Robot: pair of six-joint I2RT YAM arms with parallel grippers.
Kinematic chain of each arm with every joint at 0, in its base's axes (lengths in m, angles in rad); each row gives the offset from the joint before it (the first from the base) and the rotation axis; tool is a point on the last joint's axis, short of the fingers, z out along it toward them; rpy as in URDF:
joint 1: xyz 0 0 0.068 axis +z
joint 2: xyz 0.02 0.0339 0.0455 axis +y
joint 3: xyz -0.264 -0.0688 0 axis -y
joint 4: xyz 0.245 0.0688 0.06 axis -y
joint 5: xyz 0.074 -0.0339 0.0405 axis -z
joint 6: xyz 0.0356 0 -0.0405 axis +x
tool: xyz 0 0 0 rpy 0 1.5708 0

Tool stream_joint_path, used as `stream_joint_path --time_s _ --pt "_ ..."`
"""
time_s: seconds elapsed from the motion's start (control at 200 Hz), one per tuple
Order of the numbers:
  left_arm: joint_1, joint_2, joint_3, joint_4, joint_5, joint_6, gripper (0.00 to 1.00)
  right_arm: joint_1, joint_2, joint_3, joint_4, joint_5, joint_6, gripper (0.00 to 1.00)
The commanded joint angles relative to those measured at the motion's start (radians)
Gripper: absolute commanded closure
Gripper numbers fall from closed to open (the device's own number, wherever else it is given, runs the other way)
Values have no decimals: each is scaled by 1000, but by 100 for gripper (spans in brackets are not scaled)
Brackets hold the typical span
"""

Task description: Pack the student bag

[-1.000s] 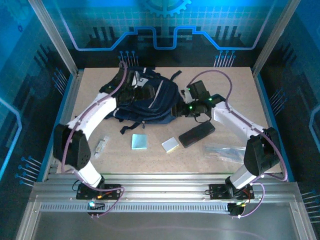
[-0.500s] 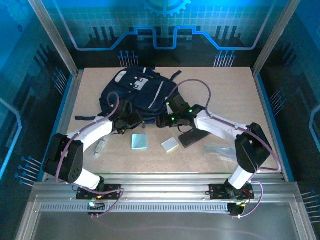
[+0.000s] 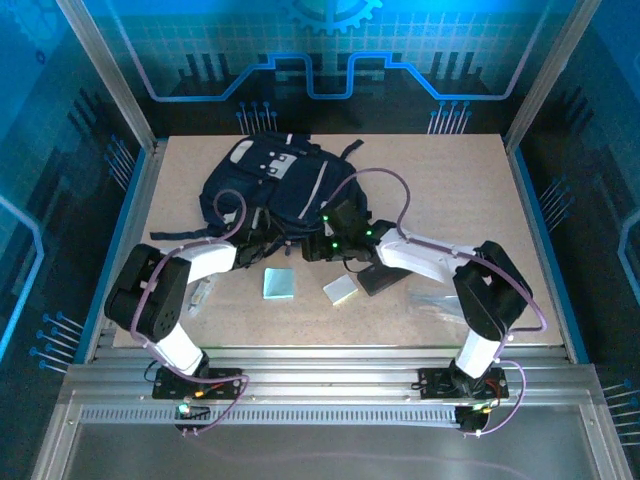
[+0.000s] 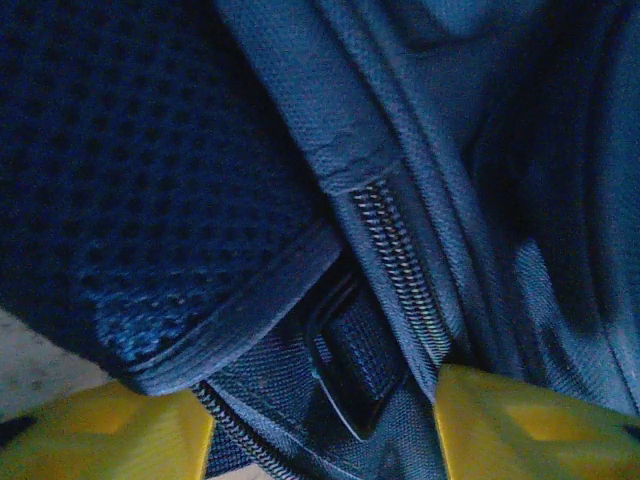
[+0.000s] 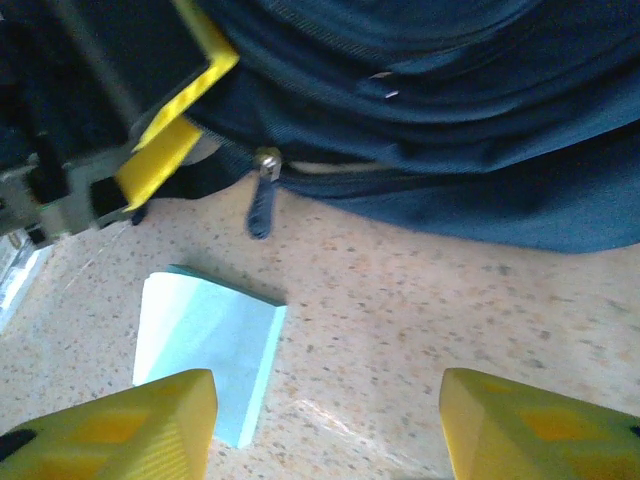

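Note:
The student bag (image 3: 275, 185) lies flat at the back left of the table, dark navy with pale patches. My left gripper (image 3: 255, 243) is pressed against the bag's near edge, jaws open. In the left wrist view its yellow fingertips (image 4: 110, 435) flank bag fabric, a zip (image 4: 400, 265) and a black strap buckle (image 4: 350, 360). My right gripper (image 3: 312, 248) hovers open just right of it, low over the table. In the right wrist view a zipper pull (image 5: 260, 195) hangs from the student bag (image 5: 430, 120), with the left gripper's yellow fingers (image 5: 175, 120) beside it.
A light blue pad (image 3: 279, 284) (image 5: 205, 345) and a pale yellow pad (image 3: 341, 290) lie near the front. A black pencil case (image 3: 385, 280) sits partly under the right arm. Clear plastic (image 3: 440, 300) lies at the right, and a small pale item (image 3: 200, 295) at the left.
Both arms have swung down from the bag's top and side to its near edge. The bag lies flat in much the same place. The two grippers now sit close together.

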Motion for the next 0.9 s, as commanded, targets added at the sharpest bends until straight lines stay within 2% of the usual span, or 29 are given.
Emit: stream_joint_path --time_s 0.0,0.03,0.135,0.445,0.63,0.755,0.795,0.895 --pt "3 34 18 93 -14 -13 62 49 64 8 81 15 38 39" --pt "3 35 16 98 -9 -14 72 57 80 13 94 22 48 39" --pt "2 16 16 89 9 -7 100 68 141 38 120 58 90 40" --pt "-26 -126 12 9 11 8 100 35 273 134 202 81 157 43" --pt "-46 -141 4 6 11 2 100 18 329 199 259 24 186 45" --pt "-57 -130 9 4 20 3 100 16 338 216 269 38 187 46" --pt "-59 -130 11 4 23 0 100 9 348 228 265 40 189 51" --pt "-63 -139 10 0 31 0 100 -7 369 241 263 37 200 75"
